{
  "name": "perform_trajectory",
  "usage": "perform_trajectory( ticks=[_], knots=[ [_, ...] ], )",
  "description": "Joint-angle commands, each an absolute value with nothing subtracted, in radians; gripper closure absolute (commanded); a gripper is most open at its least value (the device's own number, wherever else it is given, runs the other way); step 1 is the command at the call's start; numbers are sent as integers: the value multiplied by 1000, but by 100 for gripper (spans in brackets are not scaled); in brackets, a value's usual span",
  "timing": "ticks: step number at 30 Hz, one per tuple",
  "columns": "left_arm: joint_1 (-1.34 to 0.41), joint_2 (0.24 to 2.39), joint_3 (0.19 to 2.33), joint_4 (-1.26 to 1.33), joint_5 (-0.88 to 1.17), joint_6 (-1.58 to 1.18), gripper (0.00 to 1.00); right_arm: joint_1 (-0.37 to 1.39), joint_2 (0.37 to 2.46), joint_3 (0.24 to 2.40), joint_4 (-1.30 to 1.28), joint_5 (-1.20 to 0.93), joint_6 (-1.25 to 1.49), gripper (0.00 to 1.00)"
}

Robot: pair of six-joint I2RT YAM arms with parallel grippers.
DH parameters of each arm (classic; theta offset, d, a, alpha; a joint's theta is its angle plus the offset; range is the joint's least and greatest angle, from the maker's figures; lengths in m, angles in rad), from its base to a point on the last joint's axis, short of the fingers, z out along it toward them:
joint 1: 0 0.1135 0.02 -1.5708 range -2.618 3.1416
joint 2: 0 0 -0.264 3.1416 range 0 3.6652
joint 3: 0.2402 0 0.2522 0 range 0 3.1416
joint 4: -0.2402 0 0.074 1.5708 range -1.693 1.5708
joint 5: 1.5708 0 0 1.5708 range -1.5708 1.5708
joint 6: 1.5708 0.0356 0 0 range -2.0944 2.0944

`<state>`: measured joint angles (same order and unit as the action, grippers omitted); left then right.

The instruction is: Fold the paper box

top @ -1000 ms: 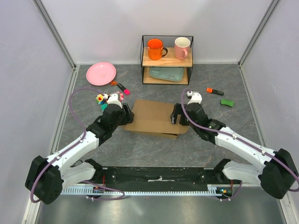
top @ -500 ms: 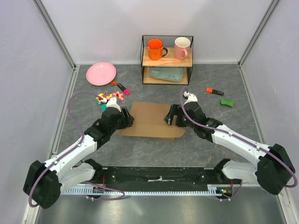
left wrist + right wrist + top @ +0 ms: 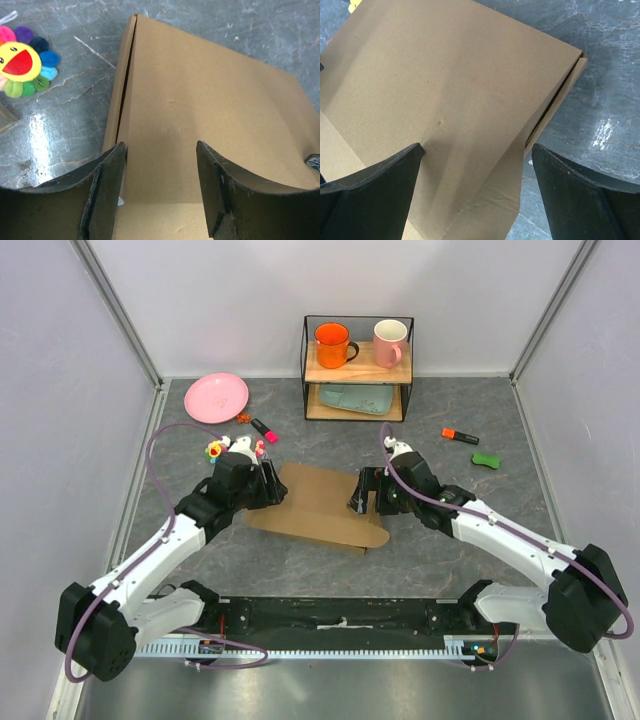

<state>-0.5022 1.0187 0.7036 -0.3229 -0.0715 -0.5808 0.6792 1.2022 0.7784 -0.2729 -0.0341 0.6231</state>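
The paper box [image 3: 318, 506] lies flattened on the grey table between my two arms, plain brown, with its layered edges showing at both ends. My left gripper [image 3: 268, 486] is at its left end. In the left wrist view the box [image 3: 200, 110] fills the frame and the left gripper [image 3: 161, 167] is open, its fingers [image 3: 107, 190] straddling the top panel by the layered edge. My right gripper [image 3: 362, 496] is at the box's right end. It [image 3: 477, 155] stands wide open over the box [image 3: 445, 85], with a loose flap [image 3: 495, 200] curling down between the fingers.
A wire rack [image 3: 358, 368] at the back holds an orange mug [image 3: 332, 344], a pink mug [image 3: 390, 342] and a teal tray [image 3: 357, 398]. A pink plate [image 3: 216, 397], a flower toy [image 3: 22, 62], a marker [image 3: 264, 429], an orange marker [image 3: 460, 436] and a green block [image 3: 487, 460] lie around.
The box has slid left and turned slightly, its near right corner swinging toward me. My right gripper followed it leftward; my left gripper stayed about where it was.
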Motion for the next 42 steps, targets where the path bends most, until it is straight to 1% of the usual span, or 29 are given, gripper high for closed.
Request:
perform_trajectory(
  ticks=[1,7,13,17,18,19,26,31,33,34,35,36,37,39,40,42],
  knots=[
    [-486,1069,749,-433,31,-526,34,676,1258,811,-426,-98,565,2],
    [-482,1092,723,-425,57,-552,35,675,1276,818,-489,-120,567,2],
    [-482,1091,670,-371,97,-598,37,669,1273,729,-341,-185,698,3],
    [-482,1092,678,-370,106,-589,36,634,1241,692,-201,-273,785,12],
    [-482,1092,681,-370,109,-588,36,617,1244,695,-189,-293,795,15],
    [-480,1095,686,-370,113,-586,36,611,1255,702,-183,-326,805,21],
    [-469,1152,745,-368,161,-584,37,534,1322,755,-84,-465,856,41],
    [-465,1216,788,-341,181,-597,37,493,1407,818,-81,-480,835,53],
    [-465,1229,792,-319,190,-604,39,482,1431,857,-100,-436,786,55],
    [-465,1235,785,-295,193,-615,40,480,1436,877,-127,-410,757,55],
    [-465,1233,779,-287,193,-621,40,479,1436,920,-200,-376,721,51],
    [-465,1233,773,-276,192,-627,41,480,1425,937,-230,-353,677,44],
    [-465,1227,753,-255,184,-633,41,482,1411,949,-254,-303,655,31],
    [-465,1209,730,-235,169,-641,41,479,1361,992,-339,-247,605,21],
    [-465,1204,713,-226,152,-643,41,479,1344,1006,-362,-209,589,14],
    [-463,1197,706,-213,141,-646,41,477,1315,1061,-442,-181,545,9]
  ],
)
